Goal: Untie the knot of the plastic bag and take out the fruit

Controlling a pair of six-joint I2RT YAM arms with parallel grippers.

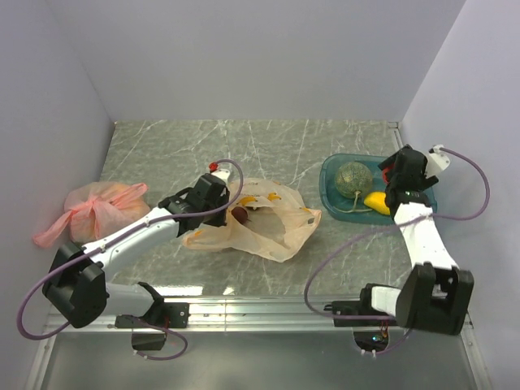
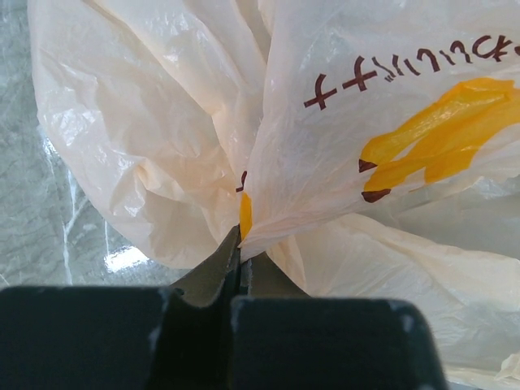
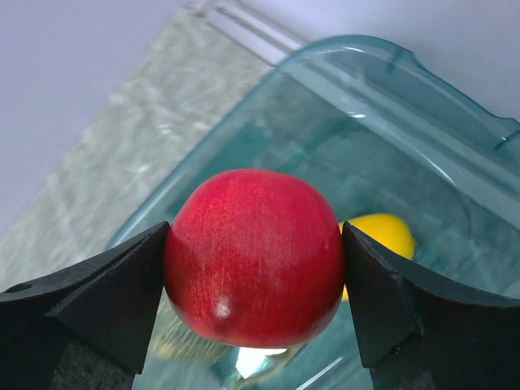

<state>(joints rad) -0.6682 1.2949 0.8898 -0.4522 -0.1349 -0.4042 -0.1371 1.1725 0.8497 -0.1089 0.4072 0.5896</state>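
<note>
**Out of sight, from where I stand**

From above, the right arm's wrist covers the right gripper (image 3: 253, 268) and the red fruit (image 3: 253, 244) in it. Up close, that fruit hides most of the yellow fruit (image 3: 383, 231), and the teal tub (image 3: 390, 89) runs off the right edge. The plastic bag (image 2: 146, 146) spills past the top and right edges of the left wrist view. The tips of the left gripper (image 2: 238, 246) vanish into a fold of it. A dark roundish thing (image 1: 240, 214) inside the bag, seen from above, is too small to name.
</note>
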